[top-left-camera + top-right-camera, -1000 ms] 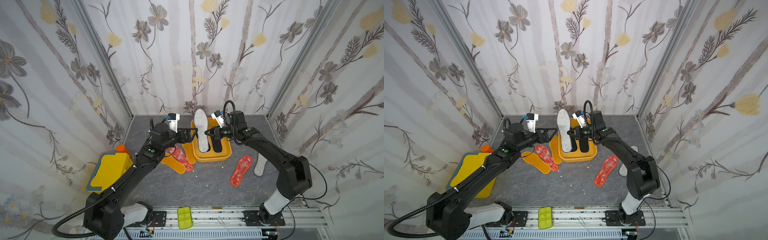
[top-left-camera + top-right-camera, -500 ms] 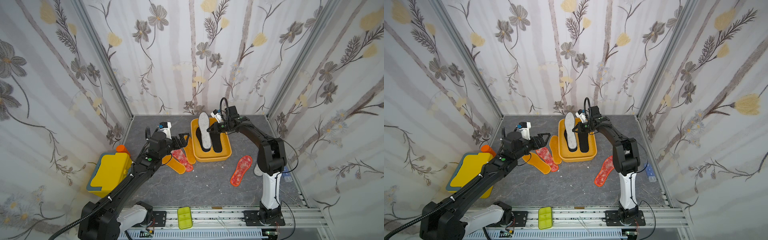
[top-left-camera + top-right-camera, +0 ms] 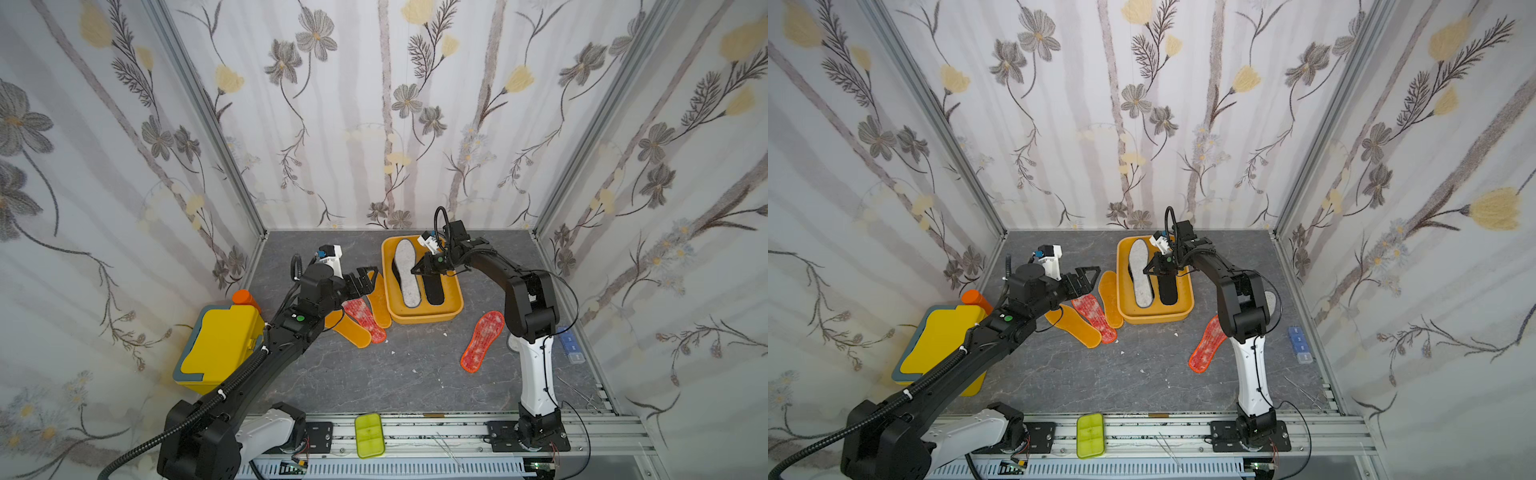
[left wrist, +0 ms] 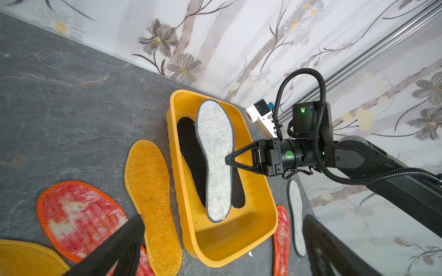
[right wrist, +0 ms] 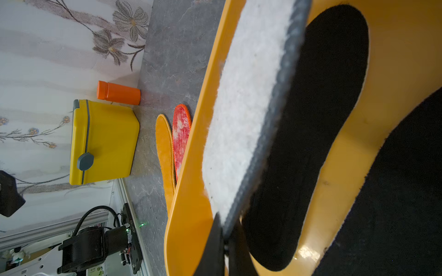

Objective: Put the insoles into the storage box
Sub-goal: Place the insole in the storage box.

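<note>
**A:** Nearest the base, what lies out?

**B:** 1 red insole [image 3: 482, 341], alone on the table, right of centre. Farther in, 2 orange insoles [image 3: 349, 330] and the second red insole [image 3: 365, 316] fan out just beside the box [image 3: 424, 319]. The left gripper [image 3: 365, 279] hovers over them, jaws spread wide, holding nothing.

**A:** And in the box?

**B:** 3 of 8. There are 2 black insoles [image 3: 434, 289] on its floor, and a felt insole [image 3: 405, 274] lies over 1 of them. The right gripper [image 3: 414, 270] reaches in from the right side. Its jaws are pressed together on that felt insole's grey edge, about mid-length.

**A:** How do they handle?

**B:** Light, thin and floppy, I judge. Held by 1 edge, the free end should sag, so it wants lowering flat before release. The felt and the fuzzy orange ones should grip well, and nothing looks fragile. Those flat on the table offer only a rim, so I'd take a toe or heel where 1 overlaps another.

**A:** What does 1 view add to another?

**B:** The right wrist view shows the pinch itself, with the grey edge between the jaws. The top views show only the tip at the insole. The left wrist view shows how far a black insole runs under the felt. It also shows the second felt insole [image 4: 296, 215] on the table beside the box, which the right arm mostly hides in both top views.
</note>
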You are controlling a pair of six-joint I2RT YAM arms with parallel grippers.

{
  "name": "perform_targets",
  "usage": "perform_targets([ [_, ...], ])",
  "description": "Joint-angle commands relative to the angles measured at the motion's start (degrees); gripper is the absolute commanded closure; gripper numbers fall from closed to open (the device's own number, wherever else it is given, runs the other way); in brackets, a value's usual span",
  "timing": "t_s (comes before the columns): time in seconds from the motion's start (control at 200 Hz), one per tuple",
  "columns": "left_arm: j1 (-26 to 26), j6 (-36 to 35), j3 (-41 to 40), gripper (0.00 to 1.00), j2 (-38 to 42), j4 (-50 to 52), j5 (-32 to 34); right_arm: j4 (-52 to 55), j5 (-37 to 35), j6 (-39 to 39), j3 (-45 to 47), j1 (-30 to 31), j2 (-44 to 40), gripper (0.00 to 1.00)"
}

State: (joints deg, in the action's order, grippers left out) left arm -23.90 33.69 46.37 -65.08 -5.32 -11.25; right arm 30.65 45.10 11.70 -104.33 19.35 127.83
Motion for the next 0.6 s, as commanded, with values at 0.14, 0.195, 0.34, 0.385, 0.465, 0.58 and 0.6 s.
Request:
perform_targets([
  [0.14, 0.0, 0.2, -0.3, 0.0, -0.6, -1.5, -1.0, -3.8, 1.1, 3.5, -0.1, 0.2, 2.1, 1.0],
  [0.195, 0.0, 0.1, -0.2, 0.0, -0.8, -1.6, -1.1, -4.2, 1.0, 4.0, -0.1, 0.2, 2.3, 1.0],
  [0.34, 0.0, 0.4, -0.4, 0.0, -0.9, -1.8, -1.3, -5.1, 0.4, 4.8, -0.1, 0.2, 3.1, 1.0],
  [0.385, 0.0, 0.4, -0.3, 0.0, -0.9, -1.8, -1.4, -5.3, 0.2, 5.1, -0.1, 0.2, 3.5, 1.0],
  [0.465, 0.0, 0.4, -0.3, 0.0, -1.0, -1.8, -1.5, -5.8, 0.2, 5.5, -0.3, 0.1, 4.2, 1.0],
  [0.58, 0.1, 0.4, -0.4, 0.0, -1.0, -1.8, -1.7, -6.4, -0.1, 6.0, -0.4, 0.2, 5.2, 1.0],
  [0.6, 0.0, 0.5, -0.4, 0.0, -1.0, -1.8, -1.7, -6.5, -0.2, 6.2, -0.4, 0.1, 5.3, 1.0],
])
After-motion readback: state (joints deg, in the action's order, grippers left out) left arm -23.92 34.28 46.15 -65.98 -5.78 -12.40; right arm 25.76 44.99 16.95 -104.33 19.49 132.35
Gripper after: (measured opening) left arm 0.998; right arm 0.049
